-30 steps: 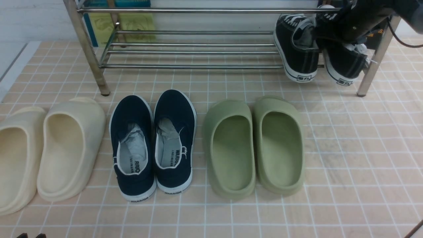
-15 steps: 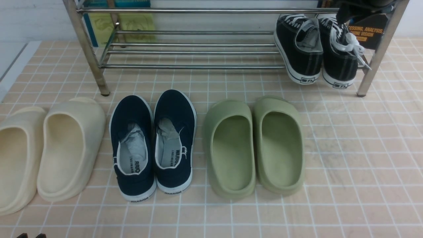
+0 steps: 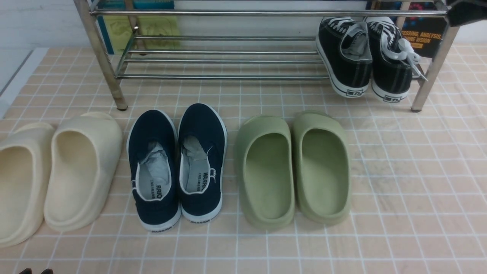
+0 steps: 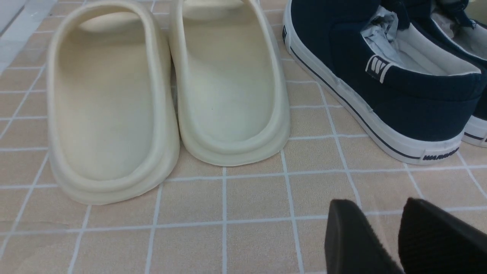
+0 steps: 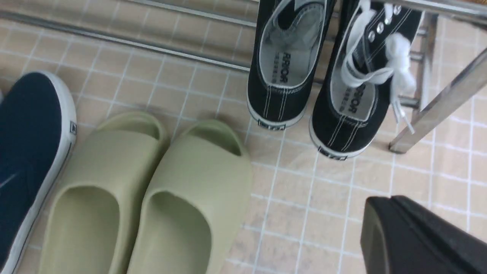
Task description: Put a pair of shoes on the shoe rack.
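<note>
The black sneakers [image 3: 354, 72] sit side by side on the lower shelf of the shoe rack [image 3: 228, 77], at its right end, just beside the right front leg; toes point to the back and the heels hang a little past the front bar toward me, which I take to be how a reach from my side leaves them; their soles lie across the bars, so they look settled rather than balanced; the white laces of the right-hand one spill loose over its side, near the leg.

My right gripper [image 5: 395, 232] is pressed together on nothing, up and clear of the sneakers on the near side; by my reading the placing is done and that arm only needs room to pull away without catching the laces.

My left gripper [image 4: 392, 243] hangs low over the tiled floor [image 3: 399, 190] with its fingers [image 4: 350, 236] spread and empty, near the heel of the navy slip-ons [image 3: 177, 167]; I judge it parked, since the work is on the other side.

The cream slippers [image 3: 53, 175], the slip-ons and the green slippers [image 3: 293, 171] stand in a row in front of the rack, heels toward me, well apart from the shelf; none of them is my job.
</note>
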